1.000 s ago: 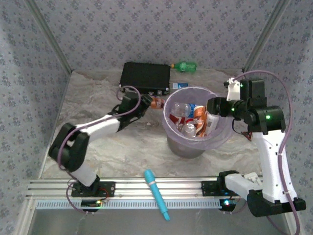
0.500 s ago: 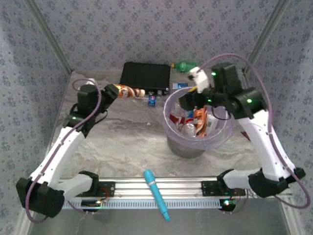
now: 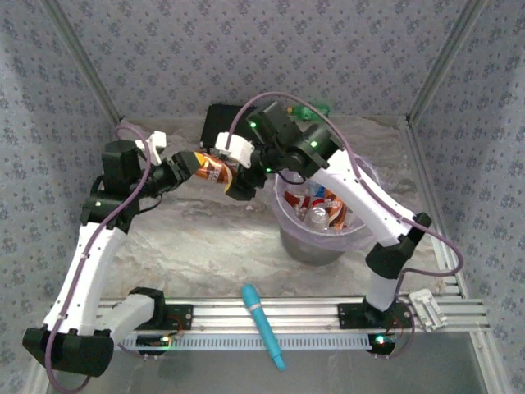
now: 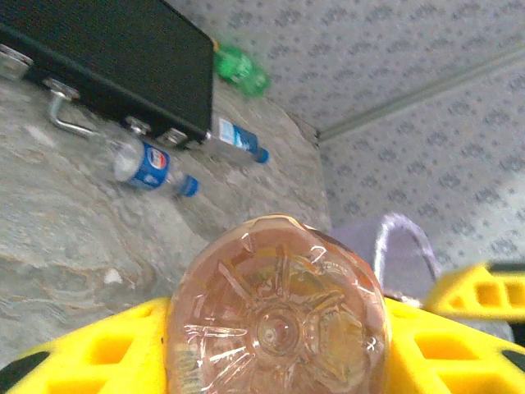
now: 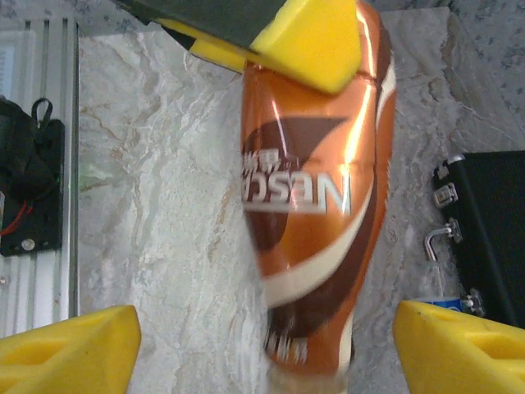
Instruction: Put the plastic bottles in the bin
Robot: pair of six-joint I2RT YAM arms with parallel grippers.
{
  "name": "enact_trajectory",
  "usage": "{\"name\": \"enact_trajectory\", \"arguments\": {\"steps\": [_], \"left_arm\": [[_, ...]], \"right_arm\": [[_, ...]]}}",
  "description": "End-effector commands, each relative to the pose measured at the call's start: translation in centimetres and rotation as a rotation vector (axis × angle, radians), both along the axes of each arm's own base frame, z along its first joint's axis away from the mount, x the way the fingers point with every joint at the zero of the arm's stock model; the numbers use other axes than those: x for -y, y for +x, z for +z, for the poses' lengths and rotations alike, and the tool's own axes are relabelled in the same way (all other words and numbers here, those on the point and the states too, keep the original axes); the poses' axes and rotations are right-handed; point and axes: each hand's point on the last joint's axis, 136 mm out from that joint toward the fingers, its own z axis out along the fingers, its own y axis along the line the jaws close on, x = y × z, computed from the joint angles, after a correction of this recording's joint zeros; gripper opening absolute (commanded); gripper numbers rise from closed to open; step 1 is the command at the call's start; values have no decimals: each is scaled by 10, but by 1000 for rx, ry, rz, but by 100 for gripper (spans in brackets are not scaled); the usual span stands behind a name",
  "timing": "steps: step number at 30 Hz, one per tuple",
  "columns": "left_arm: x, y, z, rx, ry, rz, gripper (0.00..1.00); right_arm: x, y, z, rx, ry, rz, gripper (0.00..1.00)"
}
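Note:
An orange-and-brown plastic bottle (image 3: 209,168) hangs in the air left of the bin (image 3: 361,234), and my left gripper (image 3: 182,168) is shut on its base end. In the left wrist view the bottle's clear base (image 4: 279,316) sits between the yellow pads (image 4: 107,353). My right gripper (image 3: 236,179) is open around the bottle's cap end. Its pads (image 5: 70,349) stand wide on either side of the orange bottle (image 5: 316,205) without touching it. The grey, lilac-lined bin holds several bottles (image 3: 316,209). Two blue-labelled bottles (image 4: 156,168) (image 4: 238,141) and a green one (image 4: 242,70) lie on the table.
A flat black box (image 3: 220,123) lies at the back, with the green bottle (image 3: 316,108) to the right of it near the wall. A cyan pen-like stick (image 3: 262,324) lies across the front rail (image 3: 205,316). Patterned walls close the table's back and sides.
My left arm has lifted the orange bottle and carried it left, away from the bin. My right arm has swung left from above the bin to the bottle, its jaws opening wider.

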Motion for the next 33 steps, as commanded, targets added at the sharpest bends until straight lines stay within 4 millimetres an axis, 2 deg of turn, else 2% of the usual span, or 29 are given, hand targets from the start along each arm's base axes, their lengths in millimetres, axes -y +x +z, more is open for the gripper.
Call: {"name": "enact_trajectory", "arguments": {"steps": [1,8,18,21,27,31,33], "left_arm": [[11,-10,6,38,-50,-80,37],[17,-8,-1,30,-65,-92,36],[19,-5,-2,28,-74,-84,33],[18,-4,-3,31,-73,-76,33],[18,-2,-6,28,-76,-67,33],[16,1,-8,36,-78,-48,36],[15,2,-9,40,-88,-37,42]], "right_arm": [[-10,-8,-11,-32,-34,60,87],[-25,-5,-28,-83,-35,67,85],[-29,3,-36,-124,-26,34,71],[-30,3,-37,-134,-20,31,60],[-30,4,-36,-136,-13,27,53],[-30,4,-33,-135,-1,32,49],[-30,5,-32,-135,6,35,47]]}}
